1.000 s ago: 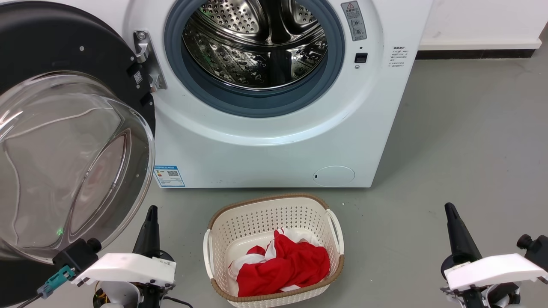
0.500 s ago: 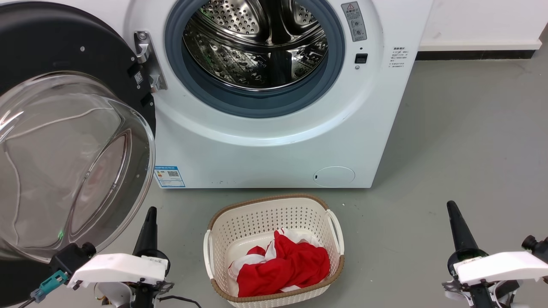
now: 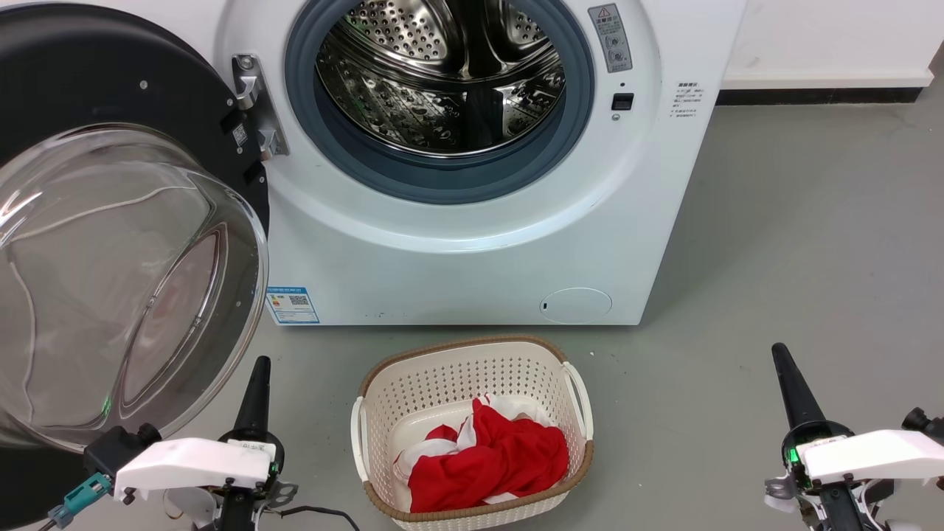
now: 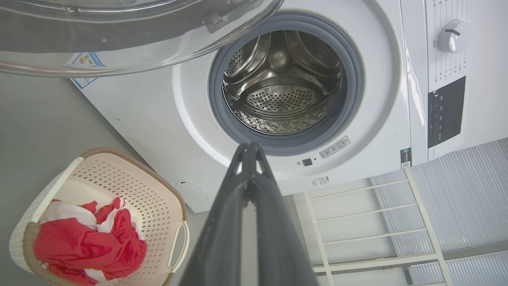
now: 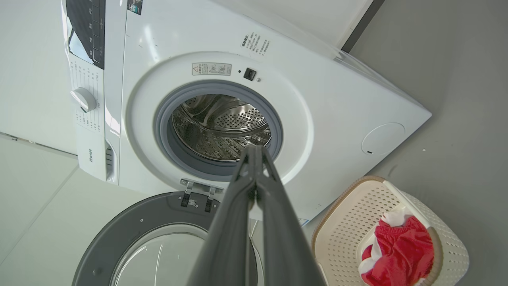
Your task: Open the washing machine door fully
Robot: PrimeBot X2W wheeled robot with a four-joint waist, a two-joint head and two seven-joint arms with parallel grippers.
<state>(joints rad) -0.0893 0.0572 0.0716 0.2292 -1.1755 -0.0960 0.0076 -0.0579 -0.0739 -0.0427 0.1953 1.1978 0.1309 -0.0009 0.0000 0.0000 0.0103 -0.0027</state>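
The washing machine door (image 3: 96,81) stands swung wide, left of the washing machine (image 3: 457,251). It is probably heavy, stiff and slick; push its black rim far from the hinge (image 3: 254,103), not the glass bowl (image 3: 110,280). The left pincer (image 4: 249,150) and right pincer (image 5: 254,153) are both closed tight and empty.

You are looking at a plain laundry room. A white boxy front-loading washing machine (image 3: 457,251) stands on a smooth grey floor (image 3: 796,243) before a white wall (image 3: 826,33) with a dark skirting strip (image 3: 818,94). A cream perforated plastic laundry basket (image 3: 457,383) holds red-and-white cloth (image 3: 494,457). A white barred rack (image 4: 420,206) stands beside the machine.
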